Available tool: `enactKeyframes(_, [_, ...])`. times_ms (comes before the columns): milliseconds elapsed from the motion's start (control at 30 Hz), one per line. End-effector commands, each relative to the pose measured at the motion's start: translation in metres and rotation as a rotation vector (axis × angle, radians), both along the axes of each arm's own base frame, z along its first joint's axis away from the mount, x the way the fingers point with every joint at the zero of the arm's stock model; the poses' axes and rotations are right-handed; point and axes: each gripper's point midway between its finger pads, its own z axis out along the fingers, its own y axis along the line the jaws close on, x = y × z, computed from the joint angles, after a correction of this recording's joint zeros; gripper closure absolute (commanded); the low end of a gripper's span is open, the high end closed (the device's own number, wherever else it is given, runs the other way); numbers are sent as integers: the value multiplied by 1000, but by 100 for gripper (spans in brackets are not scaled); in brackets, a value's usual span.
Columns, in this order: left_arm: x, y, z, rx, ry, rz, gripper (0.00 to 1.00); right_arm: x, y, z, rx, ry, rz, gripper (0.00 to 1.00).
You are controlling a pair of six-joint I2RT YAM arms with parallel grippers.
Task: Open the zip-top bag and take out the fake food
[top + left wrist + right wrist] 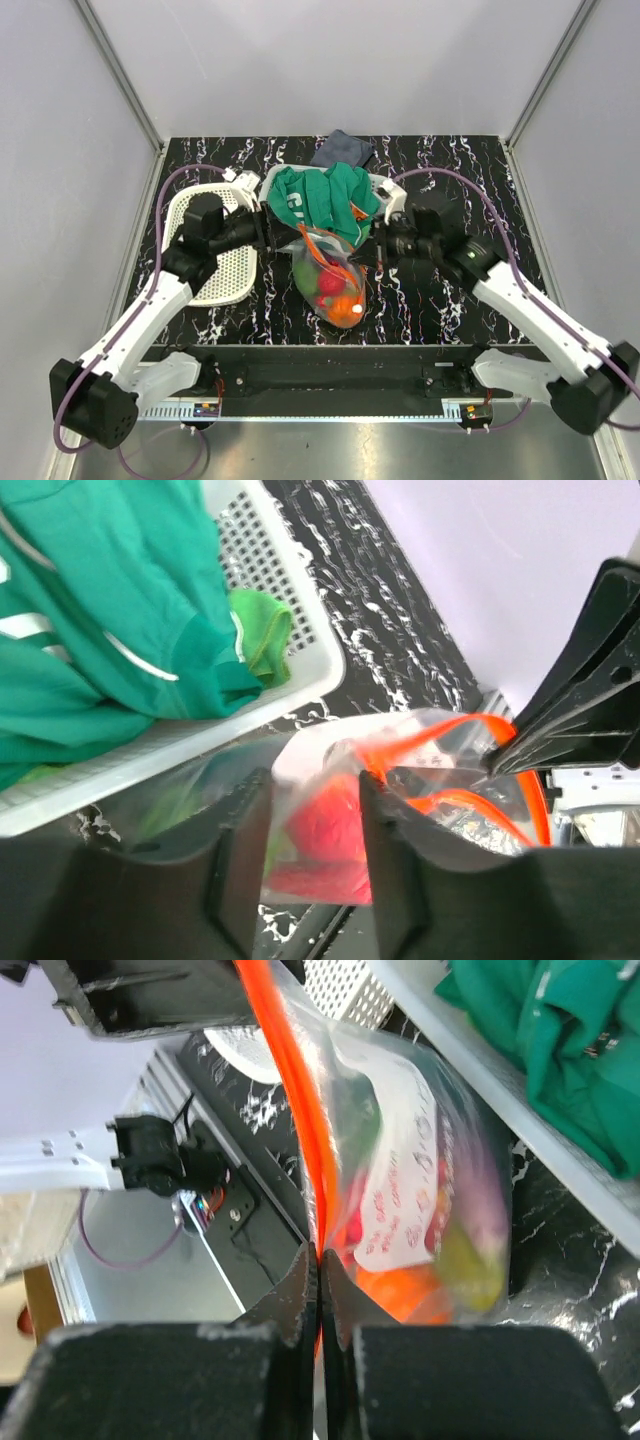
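The zip-top bag (322,262) hangs tilted between the two arms over the black marbled table, its orange-red zip strip (293,1110) uppermost. Through the clear plastic the fake food (340,290) shows as red, orange, green and purple pieces. My right gripper (319,1255) is shut on the zip strip at the bag's right side (368,250). My left gripper (312,790) stands open at the bag's left side (272,238); crinkly plastic and a red piece (325,830) show between its parted fingers. Whether the plastic touches either left finger I cannot tell.
A green garment (322,195) fills a white perforated basket (290,580) just behind the bag. A second white basket (232,272) lies under the left arm. A dark folded cloth (342,148) sits at the table's back edge. Grey walls enclose three sides.
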Motion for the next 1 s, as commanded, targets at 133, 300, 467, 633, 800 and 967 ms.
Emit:
enactKeyframes(133, [-47,-12,69,-100,-123,-116,46,-8,-9,15,152,21,-135,100])
enactKeyframes(300, [-86,-41,86,-137,-130,-239,49,-3,6,6,147,52,-86,100])
enactKeyframes(467, [-91,-63,61,-78,-47,-231,72,3,5,10,156,25,-109,100])
enactKeyframes(633, [-84,-63,34,-20,60,-41,49,4,1,12,157,4,-126,100])
enactKeyframes(800, [-51,-45,6,37,162,295,33,-2,-4,10,161,-2,-134,100])
enactKeyframes(967, [-22,-43,-6,76,209,470,35,-5,-8,10,166,-13,-140,100])
